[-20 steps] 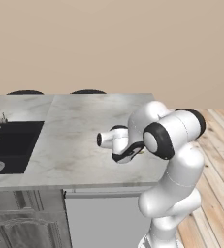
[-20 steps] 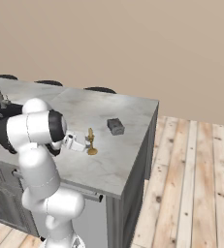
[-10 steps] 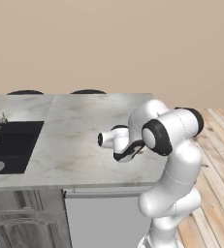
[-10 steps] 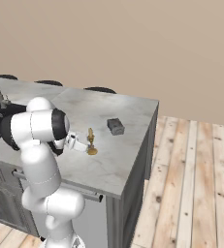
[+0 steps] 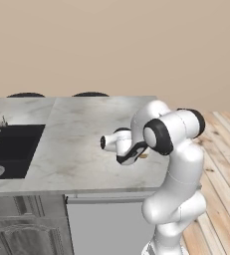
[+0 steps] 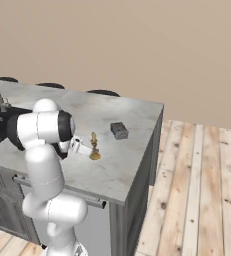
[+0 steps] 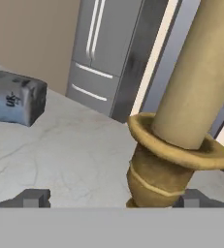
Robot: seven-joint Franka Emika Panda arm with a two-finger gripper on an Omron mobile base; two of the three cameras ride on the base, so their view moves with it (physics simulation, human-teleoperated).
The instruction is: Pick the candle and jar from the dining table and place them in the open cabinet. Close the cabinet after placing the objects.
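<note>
On the dining table [image 6: 137, 107], near its sink-free end, the arm is reaching low and level, gripper [image 6: 85, 148] lying horizontal with jaws spread wide around the lower stem of the candle [image 6: 94, 147], not clenching it. One candle is standing upright; one jar [image 6: 119, 130] is sitting just beyond it. One sink [image 5: 9, 149] is lying at the far end.

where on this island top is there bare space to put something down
Bare marble lies between the sink and the arm, and along the far edge of the dining table behind the jar. It is crowded around the candle, with the open gripper beside it.
</note>
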